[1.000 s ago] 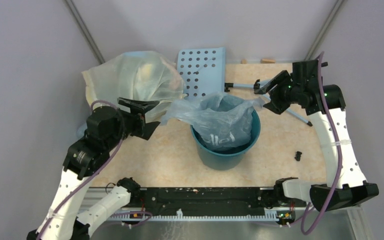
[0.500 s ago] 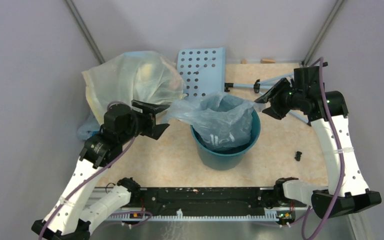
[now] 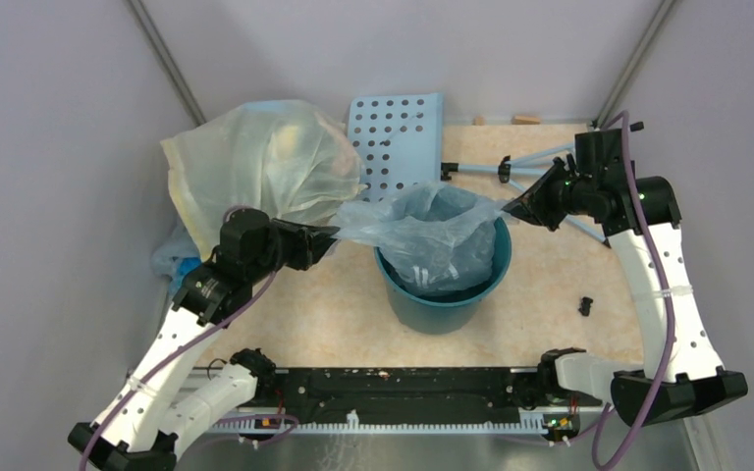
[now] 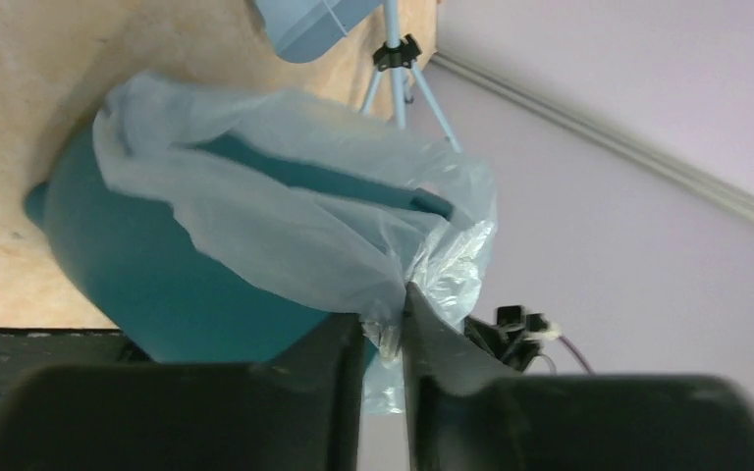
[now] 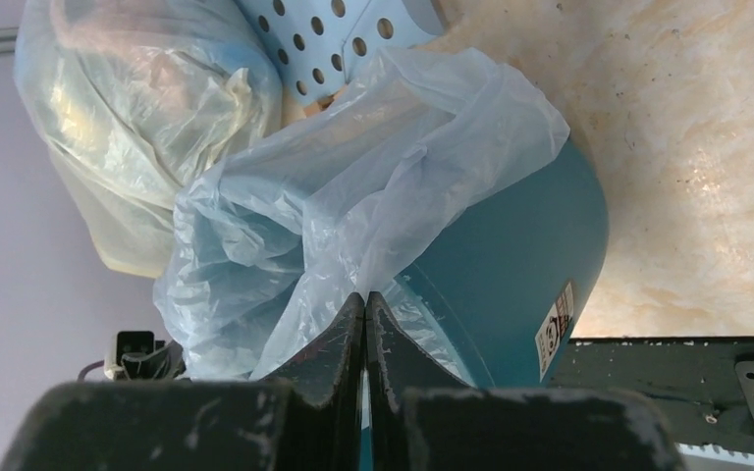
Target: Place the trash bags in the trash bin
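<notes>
The dark teal trash bin (image 3: 444, 304) stands mid-table with the pale blue trash bag (image 3: 432, 235) hanging in its mouth. Both of the bag's upper edges are stretched sideways over the rim. My left gripper (image 3: 332, 235) is shut on the bag's left edge, just left of the bin; the left wrist view shows the film (image 4: 255, 206) bunched between its fingers (image 4: 385, 319) with the bin (image 4: 137, 285) beyond. At the bin's right rim, my right gripper (image 3: 511, 206) is shut on the bag's right edge. In the right wrist view the film (image 5: 353, 196) runs into the closed tips (image 5: 365, 297) beside the bin's wall (image 5: 520, 255).
A large yellowish translucent bag (image 3: 255, 167) with stuff inside sits at the back left. A light blue perforated panel (image 3: 395, 137) leans behind the bin. A small tripod (image 3: 511, 169) lies at the back right, and a small black part (image 3: 585, 305) lies on the table's right side.
Both grippers moved in toward the bin and went from open to shut on the bag's edges. The bag's rim is now pulled out to both sides.
</notes>
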Tool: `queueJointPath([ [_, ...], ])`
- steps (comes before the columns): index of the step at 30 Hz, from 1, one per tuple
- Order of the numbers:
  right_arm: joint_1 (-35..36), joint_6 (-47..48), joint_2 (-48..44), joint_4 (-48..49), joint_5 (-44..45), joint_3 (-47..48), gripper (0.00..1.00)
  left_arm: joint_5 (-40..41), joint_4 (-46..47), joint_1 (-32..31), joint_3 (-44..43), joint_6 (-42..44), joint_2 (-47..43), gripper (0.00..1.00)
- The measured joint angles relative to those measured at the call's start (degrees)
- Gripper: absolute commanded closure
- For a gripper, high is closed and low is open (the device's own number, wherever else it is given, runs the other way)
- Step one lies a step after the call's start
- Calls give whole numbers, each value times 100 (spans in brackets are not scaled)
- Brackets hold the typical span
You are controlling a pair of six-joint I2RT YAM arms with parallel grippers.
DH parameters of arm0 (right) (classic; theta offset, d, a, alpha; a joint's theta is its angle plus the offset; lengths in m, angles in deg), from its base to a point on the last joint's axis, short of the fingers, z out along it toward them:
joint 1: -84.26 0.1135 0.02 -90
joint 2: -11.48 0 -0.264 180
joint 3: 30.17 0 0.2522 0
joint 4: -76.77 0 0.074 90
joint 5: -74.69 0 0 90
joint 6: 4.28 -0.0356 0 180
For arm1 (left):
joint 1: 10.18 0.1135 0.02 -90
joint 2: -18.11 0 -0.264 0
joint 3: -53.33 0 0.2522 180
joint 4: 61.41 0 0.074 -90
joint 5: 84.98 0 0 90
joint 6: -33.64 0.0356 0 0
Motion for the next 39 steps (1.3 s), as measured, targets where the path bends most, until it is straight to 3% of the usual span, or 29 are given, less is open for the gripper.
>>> queueJointPath([
  [2,0,55,22,-28,7,0,100,13,9,0,20,13,2,100],
  [3,0,101,24,-59,13,0,100,13,37,0,20,2,-2,100],
  [9,0,435,-31,-317,179,-57,100,-188,66,0,20,184,-4,100],
  [23,0,1021,-1014,-935,306,-1008,100,-1978,33,-114,125,743,37,100],
  [39,2,1132,-1523,-774,-153,-2323,100,-2900,-179,-208,433,1191,-85,100],
])
